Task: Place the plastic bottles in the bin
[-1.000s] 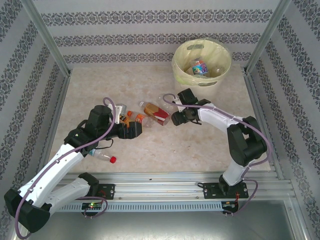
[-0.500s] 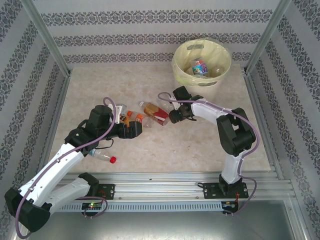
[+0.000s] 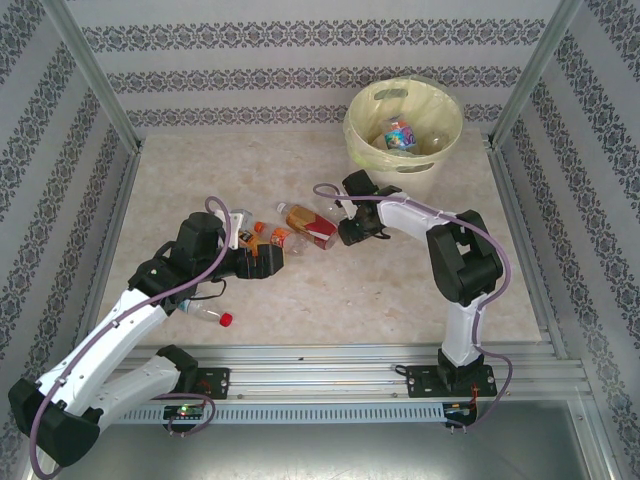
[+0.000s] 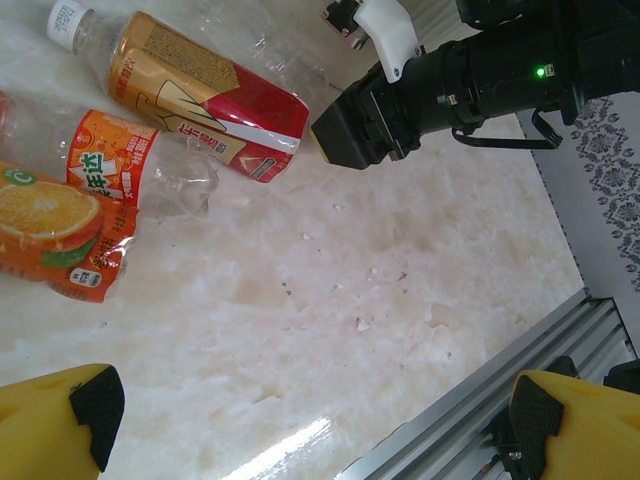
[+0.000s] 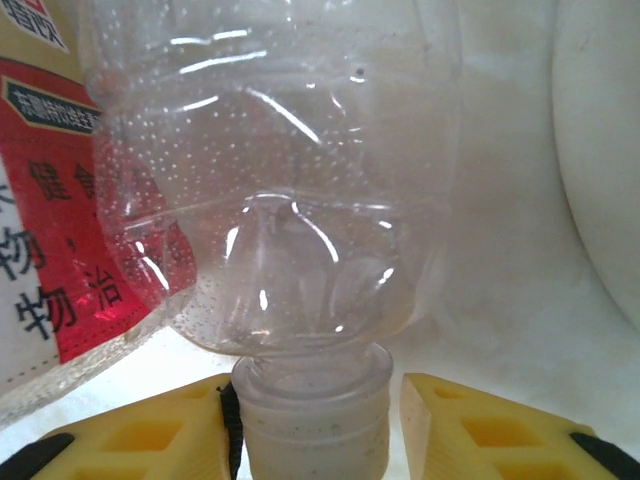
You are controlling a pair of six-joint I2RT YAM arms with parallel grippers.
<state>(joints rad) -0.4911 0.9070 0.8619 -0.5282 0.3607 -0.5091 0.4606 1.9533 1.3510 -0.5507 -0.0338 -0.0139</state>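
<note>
Over the last second the right arm has folded its elbow in toward the left, and the right pincer (image 3: 347, 231) has crept a little left toward the bottles lying mid-table. Its yellow fingers (image 5: 160, 432) now stand apart on either side of the neck of a clear unlabelled bottle (image 5: 280, 200). The neck sits between them, but they have not closed on it. That bottle's body stretches away from the pincer, and the red-and-gold labelled bottle (image 3: 308, 226) lies touching it on the left. Left of that lie the orange-labelled bottles (image 4: 60, 225). The left pincer (image 3: 262, 262) hovers just near of them, spread wide with nothing between its pads (image 4: 95, 400). A red-capped bottle (image 3: 208, 314) lies close to the left arm. The bin (image 3: 365, 150) stands at the back, right of centre, close behind the right pincer, with bottles (image 3: 400, 134) already inside.
</note>
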